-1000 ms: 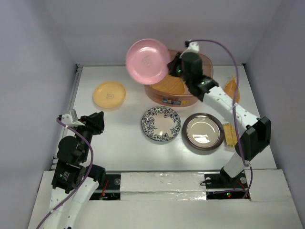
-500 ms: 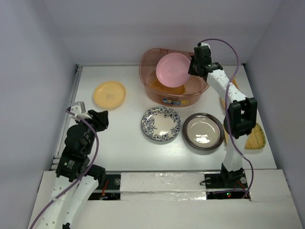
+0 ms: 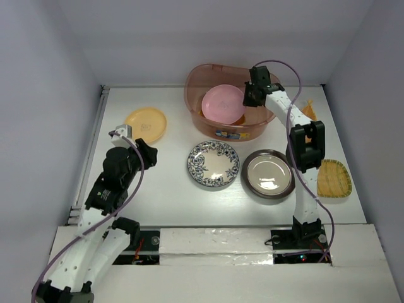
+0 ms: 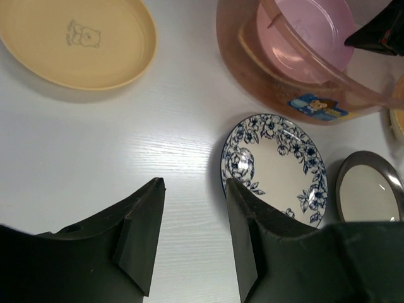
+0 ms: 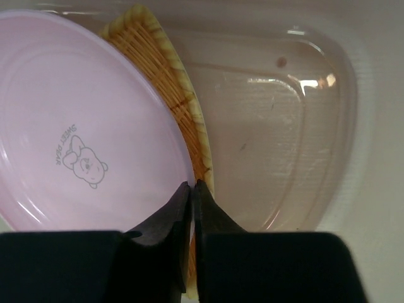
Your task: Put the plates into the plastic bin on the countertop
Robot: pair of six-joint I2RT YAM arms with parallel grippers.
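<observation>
Pink plate (image 3: 223,104) lies inside the plastic bin (image 3: 246,129) at the far side of the countertop (image 3: 170,189), resting on an orange woven plate (image 5: 170,95) that is also in the bin. Your right arm is stretched well away from its base: the elbow stands above the right part of the counter and the forearm runs up and left to the bin's right rim, with the wrist bent over it. Your right gripper (image 5: 191,186) has its fingers pinched together on the pink plate's edge.

Your left arm is folded forward over the left part of the counter. Its left gripper (image 4: 194,186) points toward the middle of the table with the fingers spread apart, holding nothing, above bare white surface. The yellow-orange plate (image 3: 146,124) lies just beyond it to the left and the floral plate (image 3: 213,163) to its right.

On the counter in front of the bin, the metal plate (image 3: 269,173) sits just beside the floral one. The yellow woven rectangle (image 3: 333,177) lies near the right wall, beyond your right arm.
</observation>
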